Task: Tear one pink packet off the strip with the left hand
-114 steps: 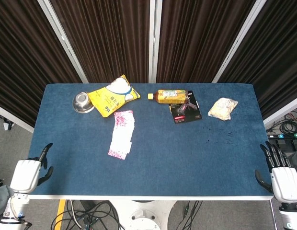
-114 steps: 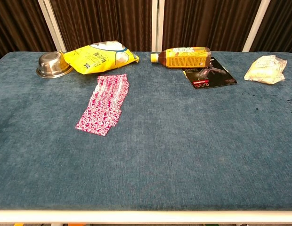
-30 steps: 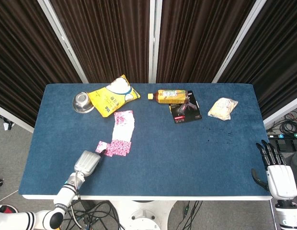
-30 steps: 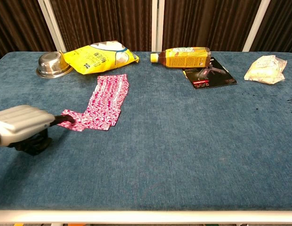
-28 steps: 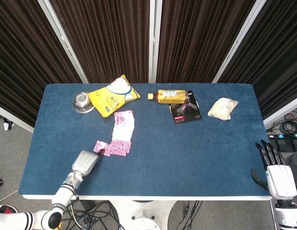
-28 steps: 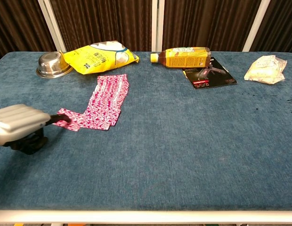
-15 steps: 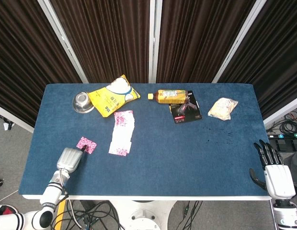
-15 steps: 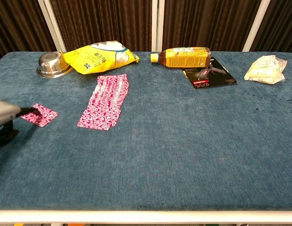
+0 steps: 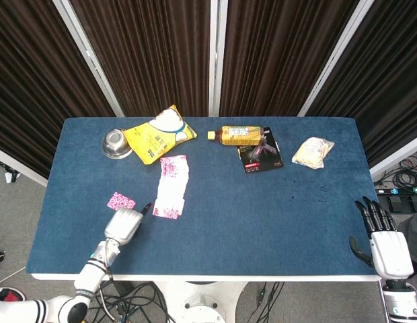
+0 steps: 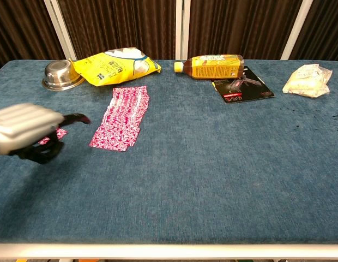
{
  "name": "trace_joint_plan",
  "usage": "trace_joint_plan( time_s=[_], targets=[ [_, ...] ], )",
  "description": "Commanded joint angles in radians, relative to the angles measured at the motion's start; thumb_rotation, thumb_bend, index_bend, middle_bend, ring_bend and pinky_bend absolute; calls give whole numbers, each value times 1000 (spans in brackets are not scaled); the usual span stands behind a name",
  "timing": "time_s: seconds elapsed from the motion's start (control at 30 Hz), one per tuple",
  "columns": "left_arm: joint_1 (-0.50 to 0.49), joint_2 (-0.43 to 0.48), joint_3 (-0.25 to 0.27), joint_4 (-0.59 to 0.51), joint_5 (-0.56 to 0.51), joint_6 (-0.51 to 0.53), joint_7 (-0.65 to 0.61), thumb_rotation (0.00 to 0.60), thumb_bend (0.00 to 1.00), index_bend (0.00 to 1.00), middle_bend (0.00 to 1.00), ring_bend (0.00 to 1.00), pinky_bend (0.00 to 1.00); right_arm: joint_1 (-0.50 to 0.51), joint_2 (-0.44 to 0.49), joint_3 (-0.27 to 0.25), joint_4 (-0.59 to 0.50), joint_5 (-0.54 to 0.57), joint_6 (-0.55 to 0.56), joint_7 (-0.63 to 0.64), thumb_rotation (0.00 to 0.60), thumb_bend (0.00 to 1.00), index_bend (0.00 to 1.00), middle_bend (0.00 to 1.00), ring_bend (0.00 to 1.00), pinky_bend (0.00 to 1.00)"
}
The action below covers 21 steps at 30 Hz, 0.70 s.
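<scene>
Since 0.5 s ago left hand [image 9: 124, 225] released the torn pink packet [image 9: 120, 200] onto the table [image 9: 262, 215], now beside strip [image 9: 171, 186], fingers empty. Tear judged done; right hand [image 9: 385, 244] idle, spread.

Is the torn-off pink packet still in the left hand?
No, in the head view the packet lies alone on the table, apart from the left hand and from the strip.

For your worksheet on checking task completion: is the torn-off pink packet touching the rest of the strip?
Apart. In the head view the single pink packet lies alone, with bare blue table between it and the strip.
</scene>
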State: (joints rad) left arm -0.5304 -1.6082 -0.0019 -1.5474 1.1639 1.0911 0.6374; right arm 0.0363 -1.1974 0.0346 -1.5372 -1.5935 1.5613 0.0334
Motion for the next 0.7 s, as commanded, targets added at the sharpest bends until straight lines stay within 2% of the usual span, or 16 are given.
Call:
trace_joint_plan(
  time_s=[0.03, 0.43, 0.7],
  targets=[
    [-20, -47, -7, 23, 4, -27, -3, 600, 610, 135, 874, 877, 863, 0, 0, 0, 2, 0, -1, 5, 600, 308, 0, 0, 0, 124],
    [-52, -84, -48, 73, -62, -63, 14, 600, 614, 131, 876, 879, 863, 5, 4, 4, 13, 4, -5, 24, 600, 307, 0, 0, 0, 124],
    [-63, -88, -38, 91, -99, -94, 31, 600, 615, 129, 879, 879, 863, 8, 6, 3, 14, 3, -9, 23, 600, 308, 0, 0, 0, 124]
  ],
)
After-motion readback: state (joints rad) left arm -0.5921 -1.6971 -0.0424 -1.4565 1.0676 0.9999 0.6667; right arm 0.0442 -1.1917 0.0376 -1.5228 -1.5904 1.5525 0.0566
